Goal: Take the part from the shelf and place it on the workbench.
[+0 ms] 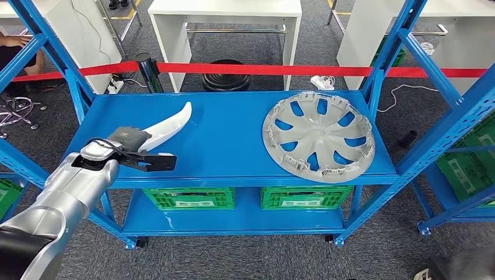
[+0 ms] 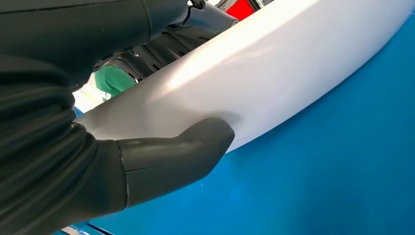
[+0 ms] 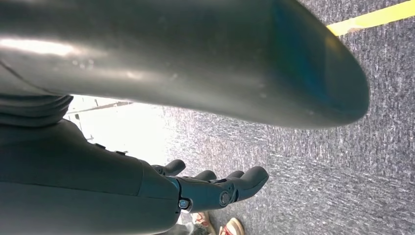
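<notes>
At the far left, a person's arm [image 1: 13,42] shows behind the blue shelf frame [image 1: 55,58], with a chrome chair base [image 1: 16,111] on the grey carpet below it. Our silver left arm [image 1: 70,189] reaches in over the near left corner of the blue shelf [image 1: 227,140]. There our left hand [image 1: 125,146] is clamped on the white curved part [image 1: 169,125], at the part's near end; in the left wrist view we see the thumb [image 2: 181,152] pressed on the white surface [image 2: 274,68] and darker fingers wrapped over its other side. The part lies on the left side of the shelf top, its tip pointing far and right. We cannot tell whether it is lifted off the surface.

Behind the shelf a red barrier tape [image 1: 262,69] runs across, with a white table [image 1: 225,23] beyond. Two green crates [image 1: 190,197] sit on the lower level. On the right side of the shelf top lies a grey wheel cover [image 1: 318,135], well apart from the part.

Our right hand [image 3: 215,188] hangs over the carpet, fingers loosely apart and holding nothing.
</notes>
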Controlling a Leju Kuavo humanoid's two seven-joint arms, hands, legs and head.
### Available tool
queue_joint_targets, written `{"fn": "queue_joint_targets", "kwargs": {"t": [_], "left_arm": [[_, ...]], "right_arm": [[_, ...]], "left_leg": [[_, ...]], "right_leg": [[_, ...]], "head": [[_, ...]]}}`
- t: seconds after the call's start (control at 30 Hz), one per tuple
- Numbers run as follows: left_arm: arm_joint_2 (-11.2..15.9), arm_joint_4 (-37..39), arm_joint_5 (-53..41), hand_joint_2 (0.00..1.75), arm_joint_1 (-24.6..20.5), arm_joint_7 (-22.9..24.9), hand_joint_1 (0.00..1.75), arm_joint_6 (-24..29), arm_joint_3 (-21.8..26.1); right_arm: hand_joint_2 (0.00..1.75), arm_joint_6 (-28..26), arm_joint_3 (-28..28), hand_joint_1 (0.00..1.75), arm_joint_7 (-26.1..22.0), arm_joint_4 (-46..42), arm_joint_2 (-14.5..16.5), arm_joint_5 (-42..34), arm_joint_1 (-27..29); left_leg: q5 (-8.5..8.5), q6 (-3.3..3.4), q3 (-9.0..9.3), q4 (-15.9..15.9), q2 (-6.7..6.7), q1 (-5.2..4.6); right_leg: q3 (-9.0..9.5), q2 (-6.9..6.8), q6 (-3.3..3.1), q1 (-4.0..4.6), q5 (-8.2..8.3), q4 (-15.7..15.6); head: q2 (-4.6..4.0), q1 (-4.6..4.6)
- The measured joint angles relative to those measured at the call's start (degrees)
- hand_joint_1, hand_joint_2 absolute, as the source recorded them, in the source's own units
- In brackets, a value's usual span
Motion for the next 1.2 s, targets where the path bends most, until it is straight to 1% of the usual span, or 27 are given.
{"fn": "queue_joint_targets", "kwargs": {"t": [0.17, 0.77, 0.9, 1.03, 1.2], "left_arm": [[-0.37, -0.07, -0.15, 1.75, -0.03, -1.19, 1.75, 1.09, 0.81], [-0.89, -0.50, -0.85, 1.75, -0.11, -1.27, 1.75, 1.02, 1.42], [-1.11, -0.60, -0.39, 1.75, -0.25, -1.75, 1.75, 2.54, 1.89], [-1.47, -1.15, 0.85, 1.75, -0.79, -3.44, 1.75, 5.40, 3.08], [-2.19, -2.04, 2.42, 1.75, -1.37, -8.43, 1.75, 8.13, 4.72]], "right_arm": [[0.00, 0.00, -0.01, 0.00, 0.00, 0.00, 0.02, 0.02, 0.00], [0.00, -0.17, -0.01, 0.00, 0.01, 0.00, 0.11, -0.34, 0.15], [0.00, -0.32, -0.10, 0.00, 0.00, 0.00, 0.11, -0.35, 0.16], [0.00, -0.42, -0.16, 0.00, 0.01, 0.00, 0.13, -0.33, 0.13], [0.00, -0.45, -0.22, 0.00, 0.01, 0.00, 0.13, -0.34, 0.09]], "left_leg": [[0.00, 0.00, 0.00, 0.00, 0.00, 0.00], [0.00, -0.01, 0.00, 0.00, 0.00, 0.00], [0.00, -0.01, 0.00, 0.00, 0.00, 0.00], [0.00, -0.01, -0.01, 0.00, 0.00, 0.00], [0.00, 0.00, -0.01, 0.01, 0.00, 0.00]], "right_leg": [[-0.01, 0.00, 0.00, 0.00, 0.00, 0.00], [-0.01, 0.00, 0.00, 0.00, 0.00, 0.00], [-0.02, 0.00, 0.00, 0.00, 0.00, 0.00], [-0.02, 0.00, 0.00, 0.00, 0.00, 0.00], [-0.01, 0.00, 0.00, 0.00, 0.00, 0.00]], "head": [[0.00, -0.02], [0.00, -0.02], [-0.01, -0.02], [0.01, 0.00], [0.01, -0.01]]}}
